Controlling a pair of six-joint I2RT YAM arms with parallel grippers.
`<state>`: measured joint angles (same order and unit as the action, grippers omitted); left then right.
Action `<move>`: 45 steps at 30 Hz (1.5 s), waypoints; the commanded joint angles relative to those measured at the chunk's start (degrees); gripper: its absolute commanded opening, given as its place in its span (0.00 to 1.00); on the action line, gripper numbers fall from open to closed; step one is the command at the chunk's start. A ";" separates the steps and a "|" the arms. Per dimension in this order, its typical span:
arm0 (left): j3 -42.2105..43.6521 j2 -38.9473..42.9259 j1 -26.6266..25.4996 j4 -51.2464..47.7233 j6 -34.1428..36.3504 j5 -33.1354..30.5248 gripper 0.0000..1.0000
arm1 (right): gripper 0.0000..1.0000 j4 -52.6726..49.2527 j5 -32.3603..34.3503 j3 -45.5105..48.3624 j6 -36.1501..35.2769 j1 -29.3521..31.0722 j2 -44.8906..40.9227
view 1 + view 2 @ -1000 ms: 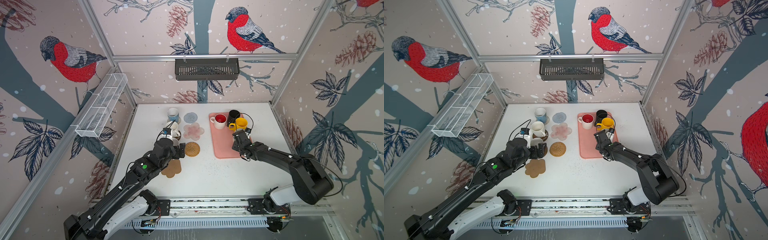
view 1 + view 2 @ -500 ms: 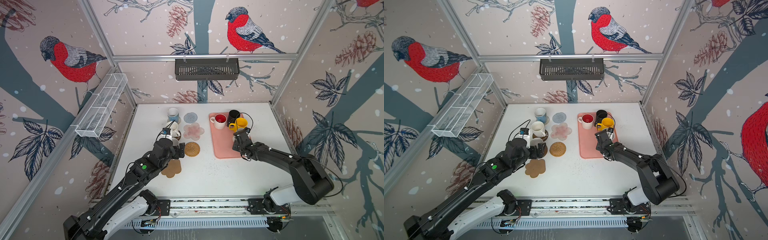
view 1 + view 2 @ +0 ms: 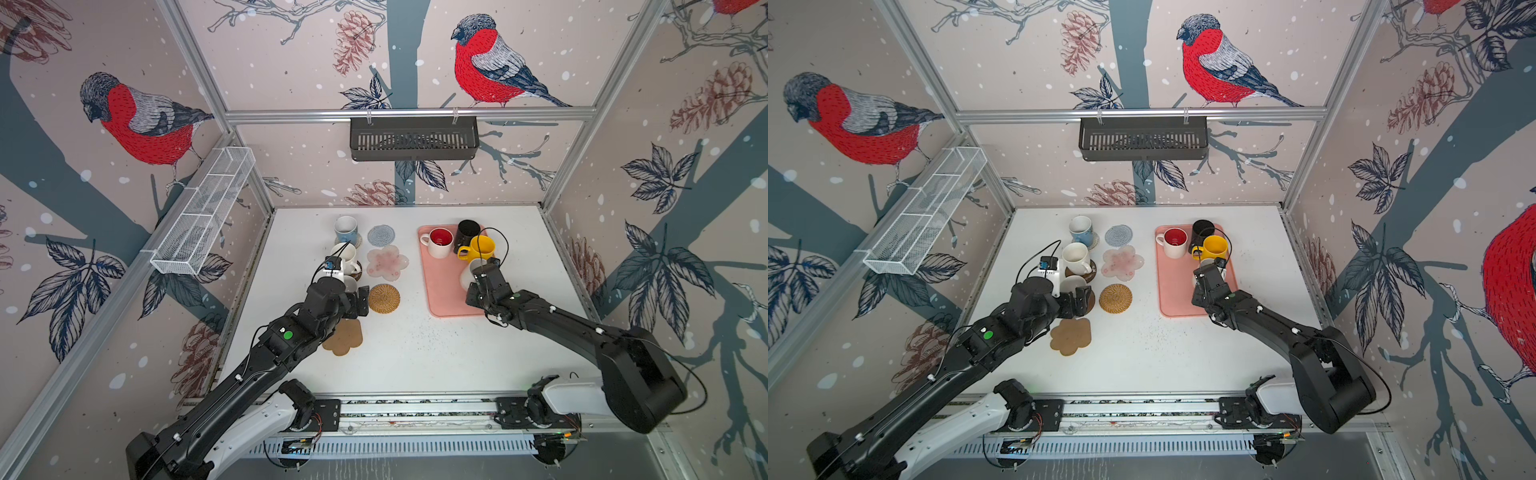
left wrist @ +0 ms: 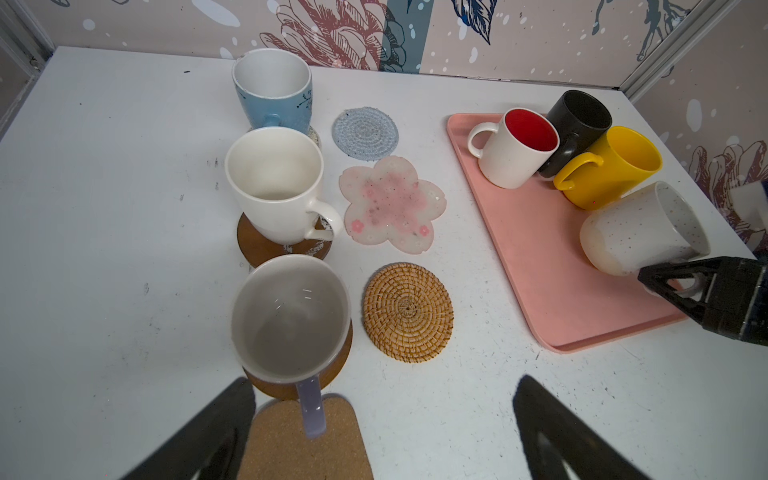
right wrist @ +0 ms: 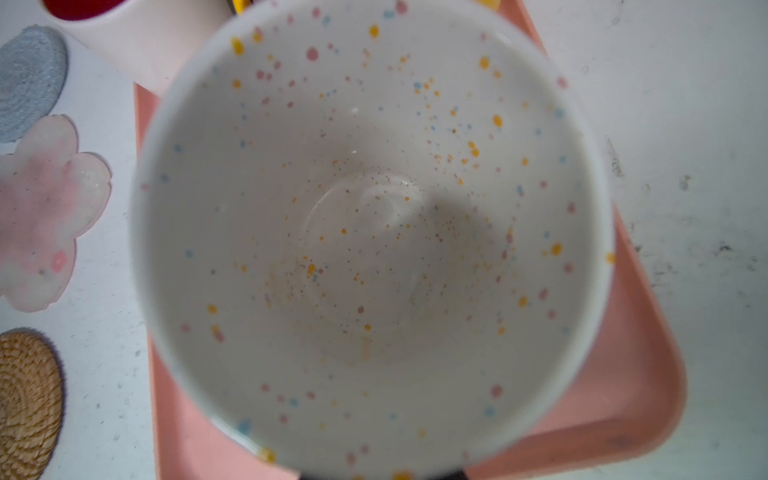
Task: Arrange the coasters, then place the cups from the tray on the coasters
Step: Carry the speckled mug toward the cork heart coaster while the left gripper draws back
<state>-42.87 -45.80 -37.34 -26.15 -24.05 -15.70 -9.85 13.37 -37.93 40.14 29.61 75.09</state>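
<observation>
The white table (image 3: 415,353) carries everything, and two black arms reach over it from the near edge: the left arm (image 3: 291,332) toward the coasters, the right arm (image 3: 552,316) over the pink tray (image 3: 444,291) on the table's right half. The left jaws stand wide and hold nothing. In the left wrist view their fingers (image 4: 208,436) flank the cork flower (image 4: 303,440) and the handle of the lavender cup (image 4: 291,316), touching neither as far as can be seen. The right jaws are drawn narrow on the speckled cup (image 4: 640,228), one finger (image 4: 723,299) against its handle side. That cup leans tilted over the tray's near right part, and its mouth fills the right wrist view. At the tray's far end the red-lined cup (image 4: 511,153), the black cup (image 4: 577,120) and the yellow cup (image 4: 611,166) stand upright, close together. Left of the tray three cups sit on coasters in a column. Farthest is the blue cup (image 4: 272,95) on a beige round (image 4: 316,135), of which only an edge shows. In the middle is the white cup (image 4: 274,187) on a brown disc (image 4: 266,253). The lavender cup is nearest the arm, on a second disc (image 4: 332,365). Beside that column lie three bare coasters, far to near: the grey-blue round (image 4: 365,133), the pink flower (image 4: 392,203) and the wicker round (image 4: 408,311). The cork flower lies bare too, nearest of all, just beside the second disc.
</observation>
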 commanded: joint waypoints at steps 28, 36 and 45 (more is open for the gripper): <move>-24.58 -6.93 0.89 -10.78 2.26 -6.02 0.97 | 0.01 0.38 -6.13 -10.86 -19.21 28.14 -4.97; -33.40 -7.82 1.04 -10.40 2.22 -3.64 0.97 | 0.01 1.24 -6.73 -18.18 -22.24 36.25 5.23; -37.90 -9.40 1.04 -12.08 3.84 -3.53 0.97 | 0.01 -1.33 -7.51 -27.96 -25.74 42.12 17.32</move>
<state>-80.40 -55.35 -36.49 -37.32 -21.17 -19.55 -13.74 5.89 -63.68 16.29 70.70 90.59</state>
